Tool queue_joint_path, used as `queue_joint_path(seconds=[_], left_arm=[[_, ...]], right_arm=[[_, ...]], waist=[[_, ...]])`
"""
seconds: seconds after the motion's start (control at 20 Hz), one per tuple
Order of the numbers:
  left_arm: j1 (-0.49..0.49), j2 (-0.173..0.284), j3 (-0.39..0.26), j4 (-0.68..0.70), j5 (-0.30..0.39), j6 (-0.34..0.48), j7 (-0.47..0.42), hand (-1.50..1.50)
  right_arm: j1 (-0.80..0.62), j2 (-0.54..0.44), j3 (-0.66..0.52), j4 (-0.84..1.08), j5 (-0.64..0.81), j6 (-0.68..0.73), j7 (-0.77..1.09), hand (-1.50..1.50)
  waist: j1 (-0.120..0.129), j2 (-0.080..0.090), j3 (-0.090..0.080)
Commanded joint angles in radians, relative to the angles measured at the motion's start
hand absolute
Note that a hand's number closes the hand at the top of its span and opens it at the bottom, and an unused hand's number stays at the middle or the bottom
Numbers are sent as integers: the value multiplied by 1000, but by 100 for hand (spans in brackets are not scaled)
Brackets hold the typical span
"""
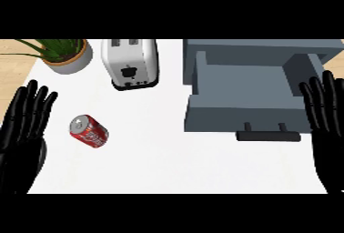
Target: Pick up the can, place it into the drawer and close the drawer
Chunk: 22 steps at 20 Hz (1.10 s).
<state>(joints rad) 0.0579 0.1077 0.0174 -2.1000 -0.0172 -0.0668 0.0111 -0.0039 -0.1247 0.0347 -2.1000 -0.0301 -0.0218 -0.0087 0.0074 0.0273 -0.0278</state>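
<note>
A red can [88, 131] with a silver top stands upright on the white counter [168, 159], at the left. The grey drawer [245, 93] stands pulled out at the right, its inside bare and its dark handle [267, 135] facing me. My left hand [23, 132] rests open at the left edge, fingers up, just left of the can and apart from it. At the right edge my right hand [327, 123] is open too, fingers up, beside the drawer's right wall.
A white toaster [131, 63] stands at the back, between the can and the drawer. A potted plant [64, 52] sits in the back left corner. Wooden floor shows beyond the counter's left edge.
</note>
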Motion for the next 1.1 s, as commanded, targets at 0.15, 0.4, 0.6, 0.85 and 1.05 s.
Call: queue_joint_path(seconds=[0.15, 0.4, 0.6, 0.85, 1.05], left_arm=[[15, 132, 194, 77, 438, -273, -27, -150], [19, 227, 254, 275, 577, -276, 234, -150], [-84, 383, 376, 375, 782, -334, 360, -150], [-113, 440, 446, 523, 831, -443, 342, -150], [-130, 396, 428, 453, 828, -376, 406, -150]], right_arm=[[-25, -21, -59, 32, -25, 10, -10, -150], [77, 22, -60, 57, -13, -69, 166, -150], [7, 17, -71, 92, 22, -100, 206, -150], [32, -11, -134, 101, -47, -43, 175, -150], [145, 19, -95, 14, -18, -35, 163, -150]], waist=[[6, -27, 26], [-17, -23, 26], [-6, -25, 28], [-9, -26, 28], [-12, -28, 28]])
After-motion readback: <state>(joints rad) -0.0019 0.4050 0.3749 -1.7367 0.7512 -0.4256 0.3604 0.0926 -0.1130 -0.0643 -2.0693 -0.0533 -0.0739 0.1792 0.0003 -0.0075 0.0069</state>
